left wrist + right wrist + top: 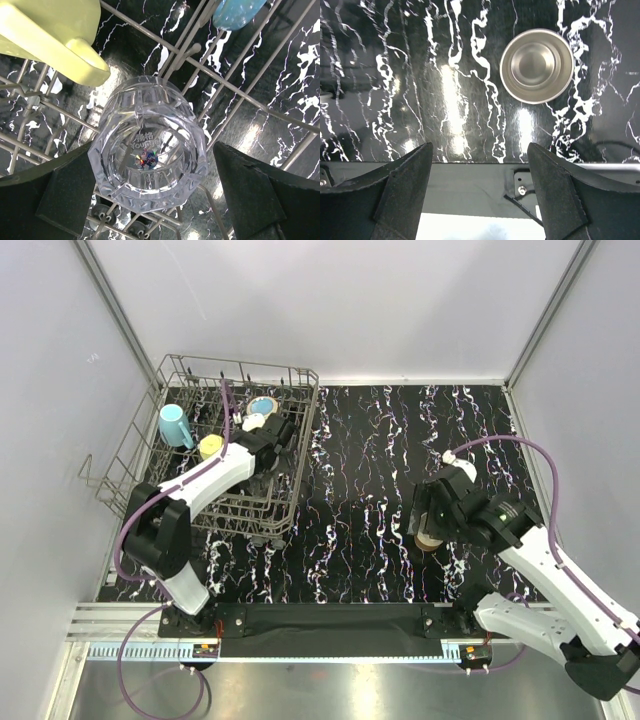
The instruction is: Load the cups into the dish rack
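The wire dish rack (pixel 296 455) stands at the back left. My left gripper (pixel 266 448) reaches down inside it. In the left wrist view its fingers (pixel 65 197) stand open on either side of a clear glass tumbler (pixel 147 155). The tumbler rests base-up on the rack wires (pixel 235 87), with a gap to the right finger. A light-blue mug (pixel 175 425) lies in the rack's left part, and a blue mug with a tan rim (pixel 262 406) sits at its back. The shiny metal cup (pixel 536 65) stands on the table. My right gripper (pixel 477 192) hovers open and empty near it. No teal mug with an orange inside shows.
A pale yellow mug (pixel 50 35) sits in the rack beside the tumbler and also shows in the top view (pixel 211 447). A blue mug (pixel 235 12) is at the top edge of the left wrist view. The black marbled tabletop (pixel 360 470) ends at a metal rail (pixel 320 620) in front.
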Robot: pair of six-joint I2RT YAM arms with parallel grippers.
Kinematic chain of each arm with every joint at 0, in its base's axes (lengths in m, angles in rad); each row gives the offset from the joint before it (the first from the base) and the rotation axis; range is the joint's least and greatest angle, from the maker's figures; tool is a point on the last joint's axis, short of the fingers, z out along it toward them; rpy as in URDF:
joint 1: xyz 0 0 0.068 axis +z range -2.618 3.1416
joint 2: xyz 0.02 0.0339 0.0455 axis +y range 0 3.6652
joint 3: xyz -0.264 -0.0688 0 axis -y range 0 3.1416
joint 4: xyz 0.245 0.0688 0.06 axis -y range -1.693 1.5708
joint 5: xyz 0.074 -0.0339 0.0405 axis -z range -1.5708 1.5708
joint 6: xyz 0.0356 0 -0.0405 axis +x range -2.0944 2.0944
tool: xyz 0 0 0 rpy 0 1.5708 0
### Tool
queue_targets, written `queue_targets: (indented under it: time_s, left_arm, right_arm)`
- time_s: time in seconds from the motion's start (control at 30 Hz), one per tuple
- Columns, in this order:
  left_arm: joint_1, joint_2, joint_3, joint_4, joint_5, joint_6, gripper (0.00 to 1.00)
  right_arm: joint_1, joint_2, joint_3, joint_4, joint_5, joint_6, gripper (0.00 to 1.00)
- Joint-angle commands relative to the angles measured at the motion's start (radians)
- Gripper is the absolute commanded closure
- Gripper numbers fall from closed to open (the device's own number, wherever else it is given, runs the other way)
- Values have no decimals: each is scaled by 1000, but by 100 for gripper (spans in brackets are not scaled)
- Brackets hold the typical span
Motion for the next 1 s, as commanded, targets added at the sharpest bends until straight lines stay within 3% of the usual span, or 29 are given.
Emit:
queue_targets:
  time_s: [0.0, 0.27, 0.4, 0.6, 0.63, 0.73, 0.97]
  left_arm:
    - [-3, -66, -1, 14, 28, 4, 1]
    - [-2, -292, 34, -54, 50, 29, 1]
    - [-2, -464, 6, -43, 102, 52, 1]
    - [-2, -647, -32, 20, 205, 84, 1]
    - [-2, -681, -29, 27, 222, 85, 1]
    - [-2, -716, 3, 26, 242, 87, 1]
    - [-2, -759, 107, -40, 248, 96, 1]
  right_arm:
    - [-9, 27, 15, -37, -13, 41, 17]
    - [-132, 153, 43, -70, 2, 17, 17]
    - [-239, 174, 30, 23, -70, -55, 19]
    - [-246, 275, 24, 118, -144, -101, 25]
    - [-246, 284, 15, 127, -150, -106, 35]
    - [-244, 343, 0, 144, -148, -98, 42]
    - [-246, 383, -88, 181, -109, -38, 43]
